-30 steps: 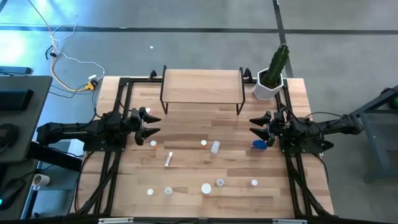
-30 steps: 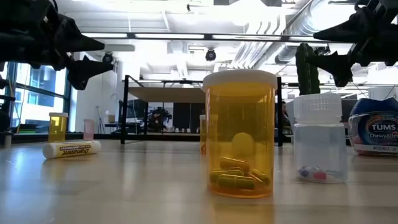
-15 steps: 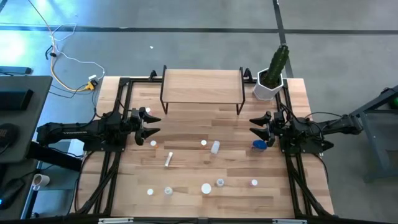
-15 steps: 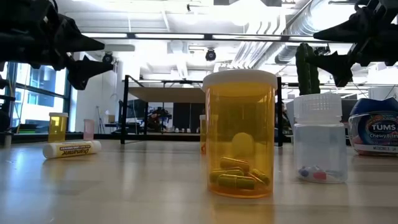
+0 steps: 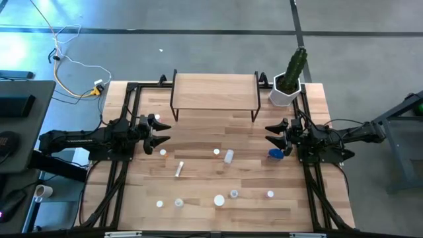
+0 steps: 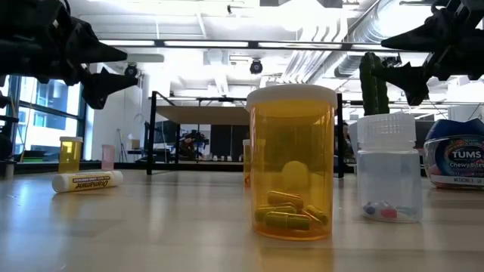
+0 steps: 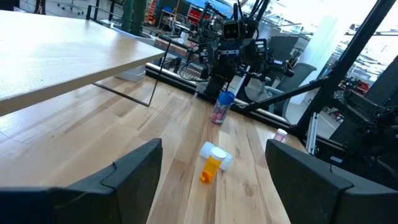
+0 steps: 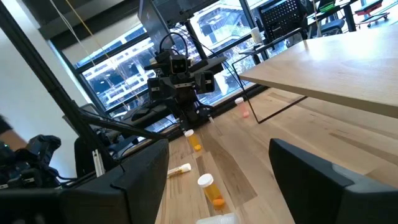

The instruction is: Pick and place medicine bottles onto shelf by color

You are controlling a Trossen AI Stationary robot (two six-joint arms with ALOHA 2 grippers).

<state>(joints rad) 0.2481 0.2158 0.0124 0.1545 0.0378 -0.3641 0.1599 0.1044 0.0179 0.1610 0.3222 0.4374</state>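
Both grippers hover with fingers spread at the table's side edges: left gripper (image 5: 160, 133), right gripper (image 5: 269, 134); scattered pill bottles (image 5: 219, 199) lie between, the shelf (image 5: 214, 92) bare at the far edge.

One shelf (image 5: 214, 90) at the far middle. One potted cactus (image 5: 291, 78) at the far right corner. Two arms: left gripper (image 5: 160, 133), right gripper (image 5: 270, 135). One blue bottle (image 5: 275, 154) on the right. About nine small bottles on the table, among them one large orange one (image 6: 291, 162) nearest the low camera.
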